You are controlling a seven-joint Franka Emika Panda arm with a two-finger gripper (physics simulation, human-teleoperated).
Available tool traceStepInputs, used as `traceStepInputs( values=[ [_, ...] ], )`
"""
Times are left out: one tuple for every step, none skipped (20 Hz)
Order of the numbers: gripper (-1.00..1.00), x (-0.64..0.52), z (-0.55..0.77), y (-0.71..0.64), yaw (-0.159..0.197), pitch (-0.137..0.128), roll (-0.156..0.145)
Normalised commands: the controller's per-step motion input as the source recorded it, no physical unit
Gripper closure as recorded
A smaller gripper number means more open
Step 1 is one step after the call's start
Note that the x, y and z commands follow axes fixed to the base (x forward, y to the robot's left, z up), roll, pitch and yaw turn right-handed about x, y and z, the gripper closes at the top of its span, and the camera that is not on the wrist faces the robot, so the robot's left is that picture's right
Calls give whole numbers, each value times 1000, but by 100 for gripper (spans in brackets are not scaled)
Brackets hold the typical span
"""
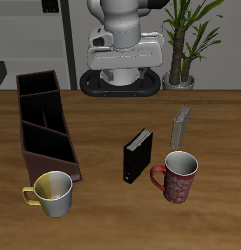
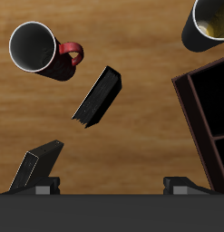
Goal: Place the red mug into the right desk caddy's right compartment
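Red mug point(image 1: 179, 177), dark red with a pale speckled pattern and a light inside, stands upright on the wooden worktop point(image 1: 102, 107) near its front edge, its one handle pointing toward the small black upright box point(image 1: 138, 154) just beside it. Nothing can be seen inside the mug; in the wrist view its interior point(image 2: 34, 45) looks dark and bare. A small grey upright box point(image 1: 180, 126) stands a little farther back than the mug, apart from it.

Across the worktop, well apart from the mug, lies the right desk caddy point(image 1: 44, 122), a long narrow dark brown open-topped box with thin walls and dividers that split it into four cells. All four cells appear to hold nothing. The right compartment point(image 1: 36, 84) is the right-hand one of the two small cells in the middle. A shiny cream-yellow mug point(image 1: 53, 192) stands upright just in front of the caddy's near end, close to it; its inside also shows nothing.

The pincer point(image 2: 112, 186) hangs high above the worktop, holding nothing. Only its two fingertips point(image 2: 45, 185) show at the edge of the wrist view, set wide apart, so it is released. A potted green plant point(image 1: 190, 39) stands behind the worktop.
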Motion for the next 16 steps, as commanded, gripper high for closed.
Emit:
traceStepInputs(
  values=[
    [-100, -51, -130, -72, 36, 31, -16],
    [-100, -102, -120, 2, 77, -18, 32],
    [-100, -60, -66, -61, 75, -9, 26],
    [-100, 55, -20, -218, -90, 33, -70],
    [-100, 34, 83, -65, 53, -67, -35],
    [-100, 18, 6, 66, 0, 0, 0],
    [-100, 120, 51, -145, -2, 19, -20],
    [-100, 95, 143, -197, -93, 3, -67],
    [-100, 110, 192, -96, 62, -78, -24],
    [-100, 256, 135, -188, -21, 6, -34],
    [-100, 0, 0, 0, 0, 0, 0],
    [-100, 14, 2, 51, 0, 0, 0],
    [-100, 0, 0, 0, 0, 0, 0],
    [-100, 0, 0, 0, 0, 0, 0],
    [-100, 1272, 590, 275, -101, -48, -305],
    [-100, 3, -25, 17, 0, 0, 0]
  ],
)
